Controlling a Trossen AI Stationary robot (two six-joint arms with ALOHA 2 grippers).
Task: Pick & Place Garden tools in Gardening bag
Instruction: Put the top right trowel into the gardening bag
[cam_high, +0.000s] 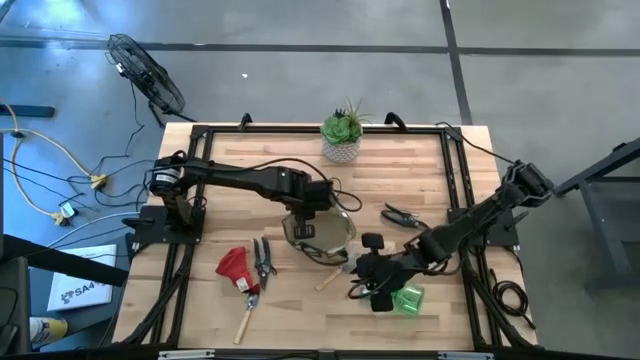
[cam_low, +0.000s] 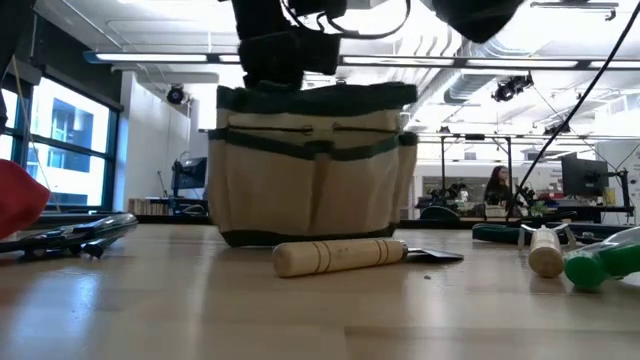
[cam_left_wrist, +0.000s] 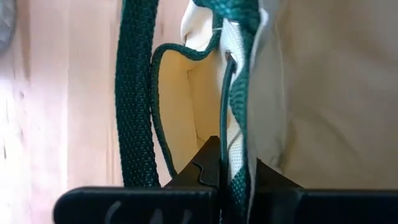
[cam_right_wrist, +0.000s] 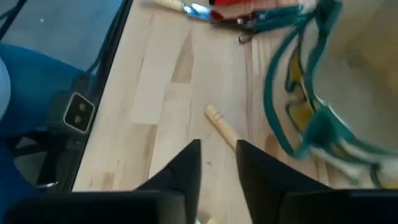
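Note:
The olive-tan gardening bag (cam_high: 320, 235) stands upright at the table's middle; it also shows in the low view (cam_low: 315, 165). My left gripper (cam_high: 304, 208) is shut on the bag's rim at its far left side. My right gripper (cam_high: 362, 268) is open and hovers just right of the bag, above a wooden-handled tool (cam_high: 330, 278) that lies flat on the table and also shows in the right wrist view (cam_right_wrist: 221, 127). The green spray bottle (cam_high: 405, 298) lies on its side by the right gripper. The red glove (cam_high: 233, 265), pruners (cam_high: 263, 262) and a wooden-handled trowel (cam_high: 245, 320) lie left of the bag. Dark shears (cam_high: 403, 215) lie to its right. My left gripper pinches the bag's dark green bound rim (cam_left_wrist: 235, 155) between its two fingers, which come from above and point down. One finger seems to be inside the bag and one outside. The bag stands on the table with a loop handle (cam_left_wrist: 134, 93) hanging slack beside the hold.
A green succulent in a white pot (cam_high: 342, 135) stands at the far edge. A black frame (cam_high: 190, 250) runs around the tabletop. There is open wood at the near middle and far left. People and desks show in the room behind.

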